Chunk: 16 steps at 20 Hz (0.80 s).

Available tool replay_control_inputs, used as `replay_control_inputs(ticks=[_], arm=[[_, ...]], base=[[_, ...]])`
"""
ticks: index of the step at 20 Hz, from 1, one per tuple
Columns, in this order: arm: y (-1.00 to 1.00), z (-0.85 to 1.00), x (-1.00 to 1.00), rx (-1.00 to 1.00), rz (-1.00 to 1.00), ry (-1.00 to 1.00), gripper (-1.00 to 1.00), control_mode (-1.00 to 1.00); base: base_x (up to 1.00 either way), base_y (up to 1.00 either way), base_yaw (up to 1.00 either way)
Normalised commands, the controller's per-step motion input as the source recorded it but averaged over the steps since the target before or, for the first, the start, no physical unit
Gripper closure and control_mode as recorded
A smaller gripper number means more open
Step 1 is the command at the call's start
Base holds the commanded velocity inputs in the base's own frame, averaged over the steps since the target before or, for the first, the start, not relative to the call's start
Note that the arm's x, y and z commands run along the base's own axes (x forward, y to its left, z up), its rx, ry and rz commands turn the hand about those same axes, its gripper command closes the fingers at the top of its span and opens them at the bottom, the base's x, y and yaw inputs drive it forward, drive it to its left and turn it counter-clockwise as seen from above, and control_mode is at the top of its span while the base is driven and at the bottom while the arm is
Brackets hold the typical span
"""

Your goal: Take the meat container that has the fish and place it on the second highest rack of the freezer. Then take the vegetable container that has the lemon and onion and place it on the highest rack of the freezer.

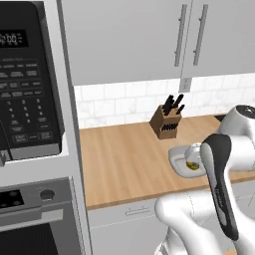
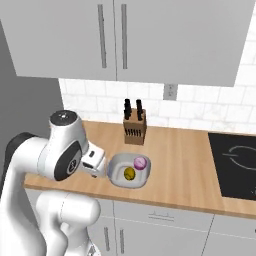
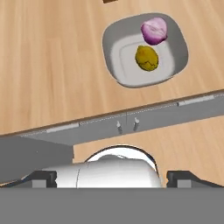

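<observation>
Working the second step: vegetable container (image 2: 128, 171) sitting at the counter's (image 2: 185, 165) front edge, onion (image 3: 155, 30) at 1 o'clock of lemon (image 3: 146, 57). Gripper (image 3: 112, 177) hovering above, fingers wide, empty. Next: descending onto the rim.

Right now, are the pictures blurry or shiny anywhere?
Right base view: soft even light, the shallow light-grey tray casts almost no shadow. Hand view: the round magenta-purple onion and small yellow lemon look sharp. Left base view: the wooden knife block has only a faint shadow, no glare.
</observation>
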Motion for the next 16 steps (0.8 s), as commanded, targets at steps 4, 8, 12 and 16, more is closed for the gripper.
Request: replay_control_inputs(ticks=[4,8,12,16], arm=[[-1.0,-0.32,0.12,0.28,-0.4,-0.11,-1.0,-1.0],[-1.0,-0.37,0.3,0.27,-0.46,0.1,-1.0,-1.0],[-0.78,-0.33,0.41,0.24,-0.49,0.13,-1.0,-1.0],[-0.15,-0.34,0.68,0.03,-0.35,0.24,-1.0,-1.0]], base=[[0.0,0.0,0.0],[0.0,0.0,0.0],[0.0,0.0,0.0],[0.0,0.0,0.0]])
